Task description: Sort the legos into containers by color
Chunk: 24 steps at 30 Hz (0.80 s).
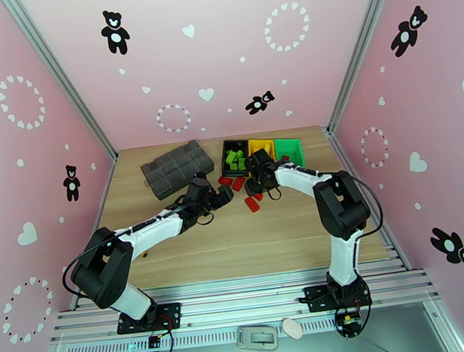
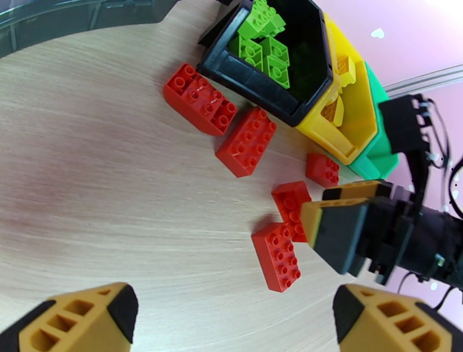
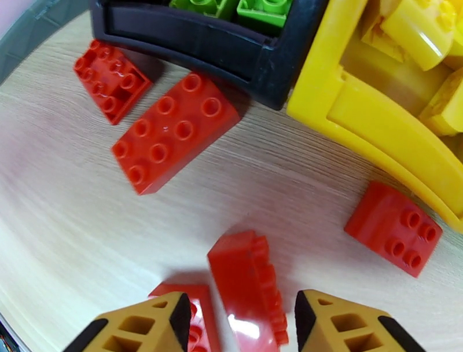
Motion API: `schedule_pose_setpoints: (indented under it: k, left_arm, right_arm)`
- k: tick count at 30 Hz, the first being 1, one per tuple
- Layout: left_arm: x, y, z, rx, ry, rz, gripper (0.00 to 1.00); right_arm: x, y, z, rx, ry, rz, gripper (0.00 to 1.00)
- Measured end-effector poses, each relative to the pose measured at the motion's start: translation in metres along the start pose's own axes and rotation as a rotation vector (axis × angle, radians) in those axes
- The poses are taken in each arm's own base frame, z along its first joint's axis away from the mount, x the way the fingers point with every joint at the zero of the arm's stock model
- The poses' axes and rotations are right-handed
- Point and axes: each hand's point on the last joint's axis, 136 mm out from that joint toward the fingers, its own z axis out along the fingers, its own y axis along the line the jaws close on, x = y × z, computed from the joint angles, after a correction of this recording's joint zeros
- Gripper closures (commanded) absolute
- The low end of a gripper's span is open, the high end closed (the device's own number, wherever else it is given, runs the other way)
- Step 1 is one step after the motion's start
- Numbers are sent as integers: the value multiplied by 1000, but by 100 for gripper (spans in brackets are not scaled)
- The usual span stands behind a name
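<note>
My left tool (image 2: pixel 231 310) is wide open and holds nothing; bare surface (image 2: pixel 87 173) lies beneath it and to its left. Ahead of it are the black bin (image 2: pixel 254 90) with green bricks (image 2: pixel 263 40), the yellow bin (image 2: pixel 327 130) with yellow bricks (image 3: pixel 416 26), and the green bin (image 2: pixel 379 153), whose inside I can't make out. Loose red bricks (image 2: pixel 249 140) lie between the tools and the bins. My right tool (image 3: pixel 238 318) is part-open astride a tipped red brick (image 3: pixel 243 278), with gaps on both sides; the brick's near end is cut off.

Your left arm stretched forward and inward, left hand (image 1: pixel 224 197) (image 2: pixel 231 315) fingers spread wide, right arm elbow-bent reaching leftward, right hand (image 1: pixel 255 187) (image 3: pixel 242 315) angled down, fingers partly apart, hands close together.
</note>
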Motion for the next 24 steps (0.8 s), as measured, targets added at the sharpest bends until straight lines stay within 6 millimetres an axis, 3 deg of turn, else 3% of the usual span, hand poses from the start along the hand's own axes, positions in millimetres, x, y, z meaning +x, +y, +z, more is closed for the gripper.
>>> schedule_pose_setpoints:
  k: [6,13,17,24]
  left_arm:
    - [0,0,0,0,1,0,5]
    - [1,-5,13,6,26,-4,5]
    - [-4,-28,27,41,37,6,5]
    - [-5,-78,48,128,57,37,6]
  right_arm:
    - [8,-3,13,19,38,0,63]
    - [8,-11,10,68,26,9,76]
    - [7,-15,-9,100,-7,18,80]
    - [-16,-36,-59,129,-131,92,83]
